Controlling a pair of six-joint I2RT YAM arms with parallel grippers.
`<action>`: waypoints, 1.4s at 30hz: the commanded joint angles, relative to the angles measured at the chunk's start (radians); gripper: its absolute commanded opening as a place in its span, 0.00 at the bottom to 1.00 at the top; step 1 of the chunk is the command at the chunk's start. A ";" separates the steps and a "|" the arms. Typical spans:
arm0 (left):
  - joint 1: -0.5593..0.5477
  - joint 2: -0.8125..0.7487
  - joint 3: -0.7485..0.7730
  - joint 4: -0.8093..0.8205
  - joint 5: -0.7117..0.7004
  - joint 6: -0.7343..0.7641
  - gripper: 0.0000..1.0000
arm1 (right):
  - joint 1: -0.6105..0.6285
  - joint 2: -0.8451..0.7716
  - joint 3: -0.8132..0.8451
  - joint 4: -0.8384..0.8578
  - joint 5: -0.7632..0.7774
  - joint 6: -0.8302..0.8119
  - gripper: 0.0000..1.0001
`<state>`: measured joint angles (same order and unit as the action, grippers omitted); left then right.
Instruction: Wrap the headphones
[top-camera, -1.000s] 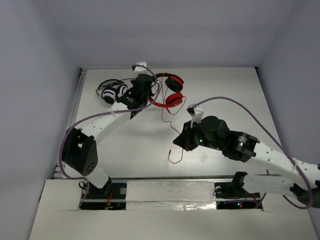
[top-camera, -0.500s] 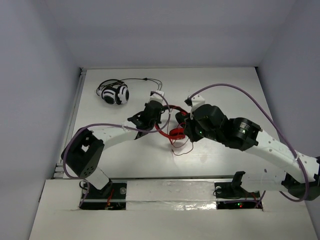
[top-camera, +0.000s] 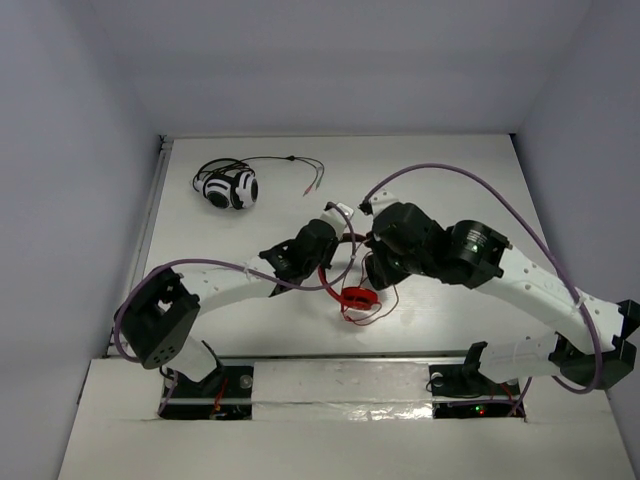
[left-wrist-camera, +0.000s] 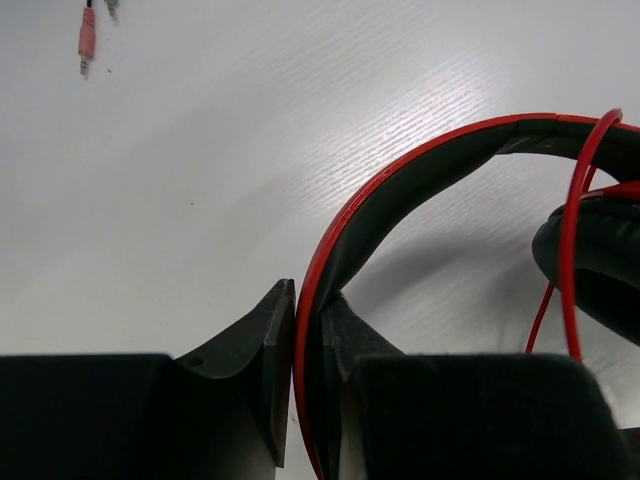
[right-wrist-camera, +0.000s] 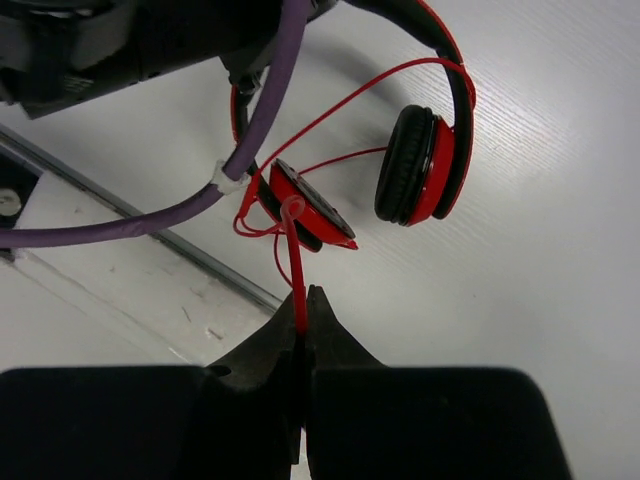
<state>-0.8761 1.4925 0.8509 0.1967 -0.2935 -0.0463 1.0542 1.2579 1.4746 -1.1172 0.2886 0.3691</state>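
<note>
Headphones (top-camera: 357, 298) mid-frame: left gripper (left-wrist-camera: 305, 315) clamped on headband (left-wrist-camera: 400, 185), right gripper (right-wrist-camera: 303, 312) pinching red cable (right-wrist-camera: 296, 255). Black-and-white headset (top-camera: 228, 186) sits at 10 o'clock from them, well apart.

Top cam sits high over the near edge, looking down across the whole bench (top-camera: 450, 180). Both wrist cams ride super close, aimed down at the bench; all three share the headphones (top-camera: 357, 297).

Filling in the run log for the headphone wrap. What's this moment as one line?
left end effector: shut on headband | right end effector: shut on red cable | black-and-white headphones: far left, apart
</note>
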 joint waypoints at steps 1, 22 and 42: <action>0.002 -0.029 -0.032 0.090 0.057 0.013 0.00 | 0.004 -0.012 0.095 -0.049 -0.011 -0.015 0.00; 0.032 -0.107 -0.009 0.069 0.181 0.037 0.00 | 0.004 -0.063 0.265 -0.276 0.002 0.142 0.00; 0.014 -0.244 -0.069 0.070 0.453 0.040 0.00 | -0.083 -0.051 0.172 -0.164 0.408 0.080 0.00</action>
<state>-0.8604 1.2945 0.7437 0.2150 0.1089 0.0021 0.9802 1.2110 1.6714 -1.3209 0.6216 0.4698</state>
